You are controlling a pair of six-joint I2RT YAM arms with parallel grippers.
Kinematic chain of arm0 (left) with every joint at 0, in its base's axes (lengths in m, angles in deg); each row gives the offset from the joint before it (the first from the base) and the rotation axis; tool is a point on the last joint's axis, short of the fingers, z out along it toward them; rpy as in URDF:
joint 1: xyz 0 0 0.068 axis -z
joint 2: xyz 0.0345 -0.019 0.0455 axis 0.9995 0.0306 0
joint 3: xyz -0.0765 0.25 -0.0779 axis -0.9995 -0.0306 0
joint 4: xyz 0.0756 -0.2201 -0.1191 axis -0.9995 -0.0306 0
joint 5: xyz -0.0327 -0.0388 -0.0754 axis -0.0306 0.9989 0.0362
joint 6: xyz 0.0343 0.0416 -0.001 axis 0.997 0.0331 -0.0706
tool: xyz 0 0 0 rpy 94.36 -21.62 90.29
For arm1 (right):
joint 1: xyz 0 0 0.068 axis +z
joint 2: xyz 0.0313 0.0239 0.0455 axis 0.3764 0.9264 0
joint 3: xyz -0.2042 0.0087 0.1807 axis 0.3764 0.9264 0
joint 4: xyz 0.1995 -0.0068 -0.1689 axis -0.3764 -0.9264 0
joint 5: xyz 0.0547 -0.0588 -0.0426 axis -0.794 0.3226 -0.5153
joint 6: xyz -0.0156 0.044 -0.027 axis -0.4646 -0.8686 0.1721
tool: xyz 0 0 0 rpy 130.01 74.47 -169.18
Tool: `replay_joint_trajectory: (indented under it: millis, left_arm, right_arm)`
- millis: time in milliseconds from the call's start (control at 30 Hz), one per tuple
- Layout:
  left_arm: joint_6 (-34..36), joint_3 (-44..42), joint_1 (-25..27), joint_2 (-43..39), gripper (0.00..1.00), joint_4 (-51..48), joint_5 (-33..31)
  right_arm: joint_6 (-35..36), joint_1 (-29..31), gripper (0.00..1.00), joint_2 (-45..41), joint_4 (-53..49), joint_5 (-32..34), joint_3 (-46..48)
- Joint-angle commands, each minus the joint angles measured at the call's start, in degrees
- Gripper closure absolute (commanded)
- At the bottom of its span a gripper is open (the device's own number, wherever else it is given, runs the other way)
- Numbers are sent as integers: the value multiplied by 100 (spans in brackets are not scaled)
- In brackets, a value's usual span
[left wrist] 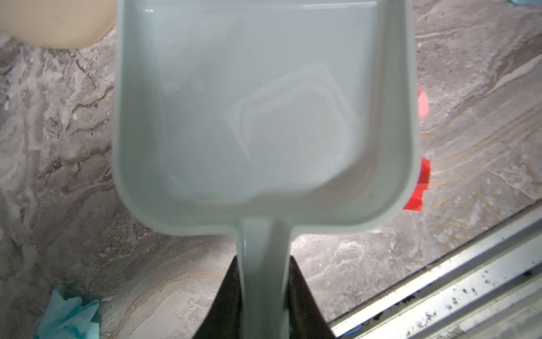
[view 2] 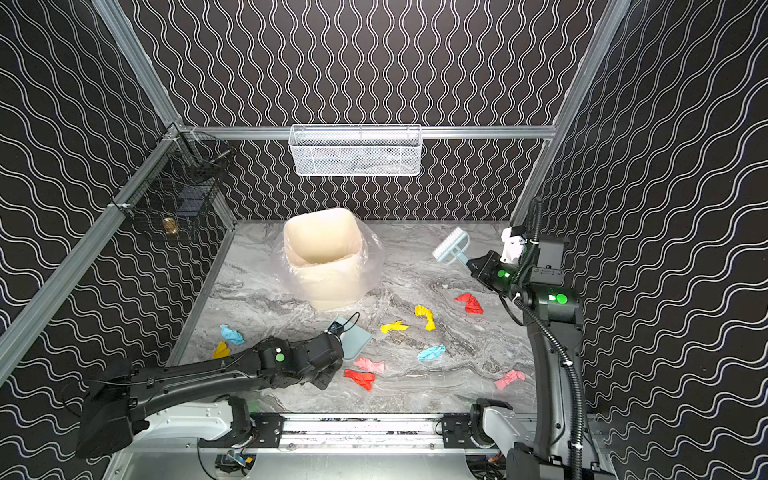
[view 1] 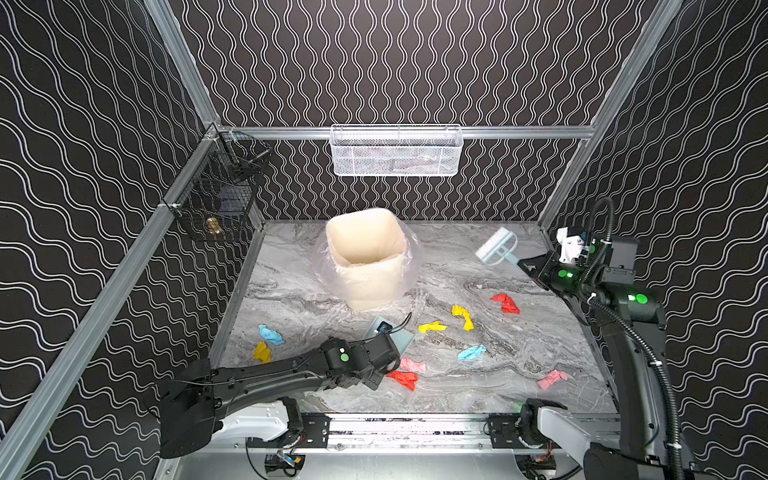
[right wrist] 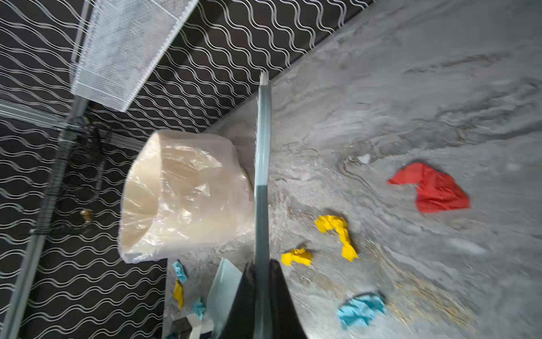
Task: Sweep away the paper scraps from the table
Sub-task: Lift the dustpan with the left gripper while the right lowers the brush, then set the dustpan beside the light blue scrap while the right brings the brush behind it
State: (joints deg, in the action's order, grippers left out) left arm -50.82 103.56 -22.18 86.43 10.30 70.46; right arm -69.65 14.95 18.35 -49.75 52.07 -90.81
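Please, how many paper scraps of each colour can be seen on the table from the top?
yellow scraps: 3
red scraps: 2
pink scraps: 2
blue scraps: 2
Total: 9 in a top view

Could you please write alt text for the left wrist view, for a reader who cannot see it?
An empty pale blue dustpan, its handle in the left gripper, fills the view. Around it lie the marble table, paper scraps and a corner of a cream bin.
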Motion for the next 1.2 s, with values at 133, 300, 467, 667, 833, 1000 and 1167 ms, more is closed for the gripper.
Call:
replay_joint_trajectory:
  millis: [133, 300, 467, 667, 833, 1000, 1167]
  left_arm:
    - [1302, 687, 137, 463, 90, -280, 425]
    - [1874, 1167, 227, 1030, 90, -279, 757]
    - [2241, 1501, 275, 1453, 90, -283, 974]
    - [2648, 1831, 277, 1851, 90, -341, 1291]
    - [2963, 2124, 270, 2156, 90, -605, 1405]
    - [3056, 2334, 276, 2389, 91, -776, 1452]
    - [3021, 2641, 276, 2703, 91, -973, 1501]
  right_arm:
    - [954, 4, 100, 228, -2173, 1180, -384]
    - [1054, 11, 100, 206, -2704, 1741, -168]
    - [1018, 34, 100, 237, -2948, 1944, -39]
    - [917, 333, 100, 235, -3012, 2223, 155]
    - [589, 1205, 100, 469, -3086, 2634, 245]
    - [473, 1726, 100, 729, -3110, 2820, 245]
    - [490, 2007, 100, 907, -3116, 2898, 313]
